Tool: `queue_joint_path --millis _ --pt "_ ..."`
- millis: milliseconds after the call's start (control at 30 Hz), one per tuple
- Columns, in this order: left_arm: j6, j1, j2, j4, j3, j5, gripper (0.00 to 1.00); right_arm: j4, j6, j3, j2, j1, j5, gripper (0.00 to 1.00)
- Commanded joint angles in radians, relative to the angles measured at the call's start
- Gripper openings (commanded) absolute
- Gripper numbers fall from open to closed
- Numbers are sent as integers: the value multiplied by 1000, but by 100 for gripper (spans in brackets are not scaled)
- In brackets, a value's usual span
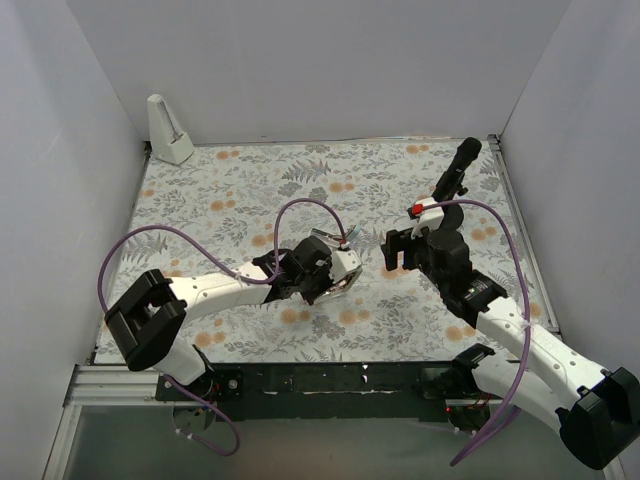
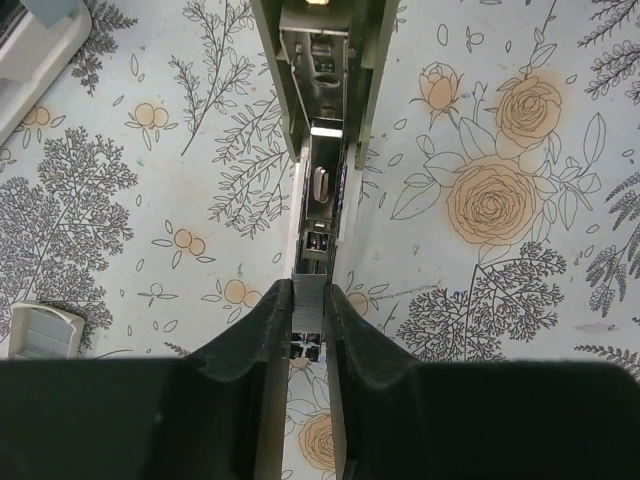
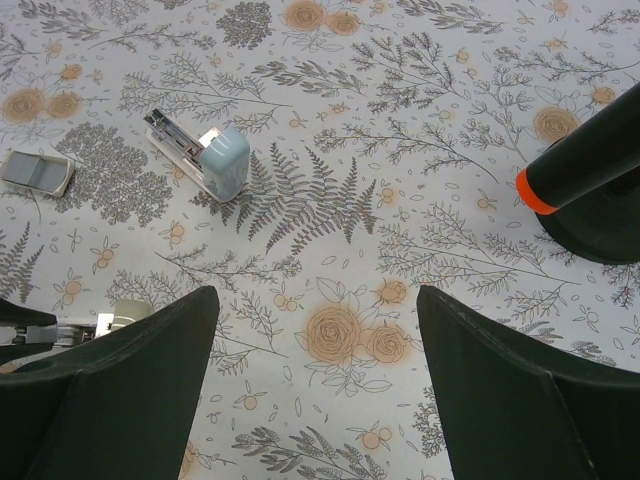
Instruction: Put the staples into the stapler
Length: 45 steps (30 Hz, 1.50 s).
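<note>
The olive-green stapler (image 2: 318,120) lies open on the floral mat, its silver inner rail facing up. It also shows in the top view (image 1: 329,238) and in the right wrist view (image 3: 205,158). My left gripper (image 2: 308,292) is shut on the small grey staple block (image 2: 308,300), holding it right at the near end of the rail; I cannot tell if they touch. In the top view the left gripper (image 1: 337,258) hovers over the stapler. The small beige-white staple box (image 2: 40,332) lies on the mat to the left, also in the right wrist view (image 3: 36,172). My right gripper (image 3: 312,300) is open and empty, to the right of the stapler (image 1: 398,250).
A black stand with an orange-red ring (image 3: 575,170) stands at the right rear (image 1: 455,172). A white wedge-shaped object (image 1: 168,130) sits in the far left corner. White walls enclose the mat (image 1: 400,180). A white object (image 2: 30,50) shows at the left wrist view's top-left edge.
</note>
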Motion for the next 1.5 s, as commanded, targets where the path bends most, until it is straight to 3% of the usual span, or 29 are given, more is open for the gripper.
queue_joint_path --millis 0,1467 --pt "22 -3 -57 26 4 -1 0 36 -12 1 -11 0 -9 88" --pt "14 -3 12 -14 1 25 0 34 -13 -3 -7 0 -19 89"
